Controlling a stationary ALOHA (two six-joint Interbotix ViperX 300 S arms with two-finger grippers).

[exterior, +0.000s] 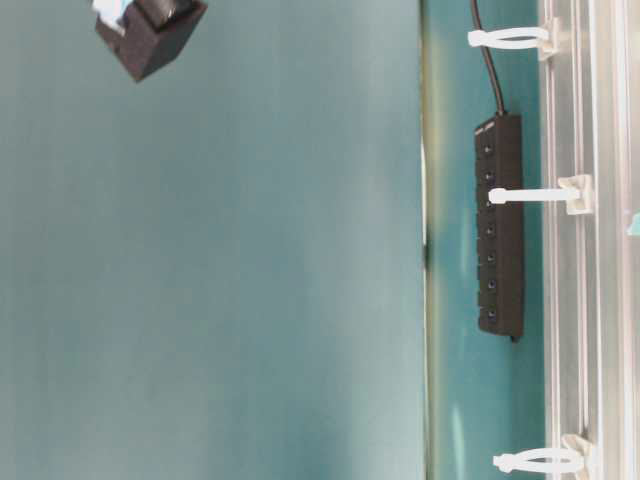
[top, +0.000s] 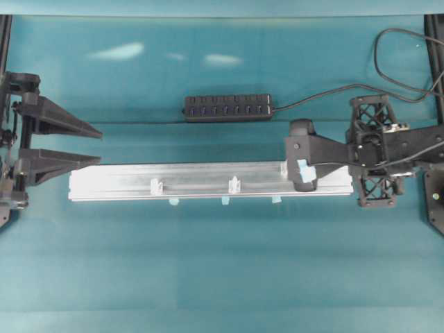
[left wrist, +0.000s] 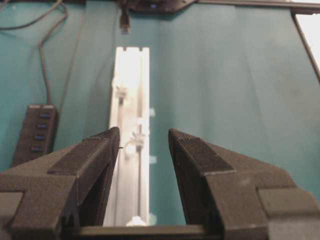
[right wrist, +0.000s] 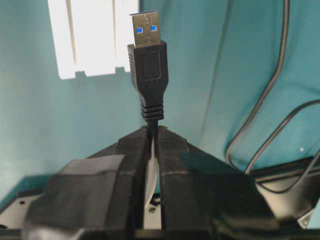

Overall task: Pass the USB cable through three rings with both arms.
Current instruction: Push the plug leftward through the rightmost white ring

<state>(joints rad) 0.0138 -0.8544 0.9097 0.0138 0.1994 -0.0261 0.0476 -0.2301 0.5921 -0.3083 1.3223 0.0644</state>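
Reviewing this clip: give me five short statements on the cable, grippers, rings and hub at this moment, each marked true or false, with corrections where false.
1. The right gripper is shut on the USB cable, with the plug sticking out past its fingertips. True.
2. The left gripper is clamped on the aluminium rail. False: its jaws stand open and empty, at the rail's left end in the overhead view.
3. The plug has already gone through two of the rings. False: the ring and its neighbour carry no cable.
4. The black multi-port hub lies on the table beyond the rail, apart from it. True.
5. The plug's metal tip shows blue inside. True.
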